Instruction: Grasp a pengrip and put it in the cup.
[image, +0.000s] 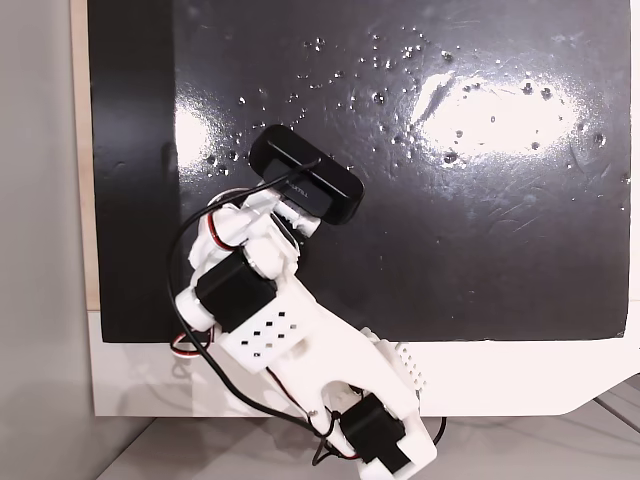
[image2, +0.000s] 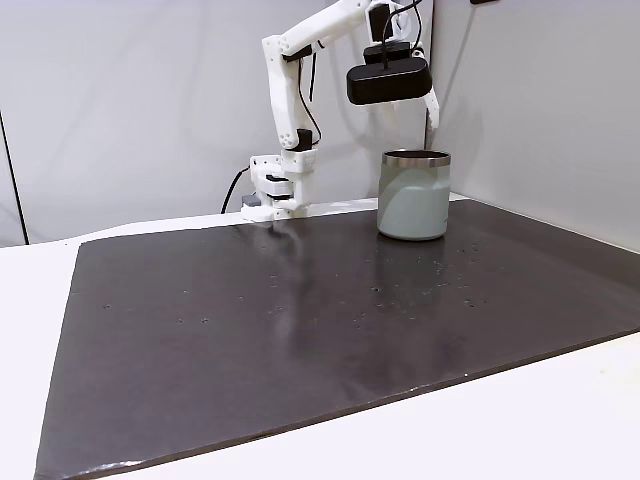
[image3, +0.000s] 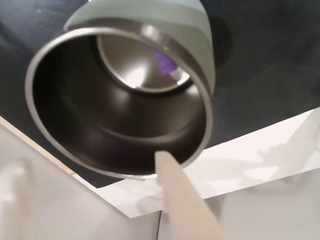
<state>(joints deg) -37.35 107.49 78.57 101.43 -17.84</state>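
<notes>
The cup (image2: 413, 195) is a steel mug with a pale grey-green outside, standing upright on the dark mat near its far right corner. In the wrist view I look straight down into the cup (image3: 197, 60). A small light-purple patch, the pengrip (image3: 166, 61), lies on its shiny floor near the wall. My gripper (image2: 410, 110) hangs just above the rim, open, with nothing between its fingers. One pale finger (image3: 175, 192) reaches in from the bottom edge, over the near rim.
A black wrist camera (image: 305, 175) sits atop the gripper and hides what is beneath it from above. The dark mat (image2: 300, 320) carries small shiny specks (image: 400, 50). The arm's white base (image2: 275, 190) stands at the mat's far edge, with walls close behind.
</notes>
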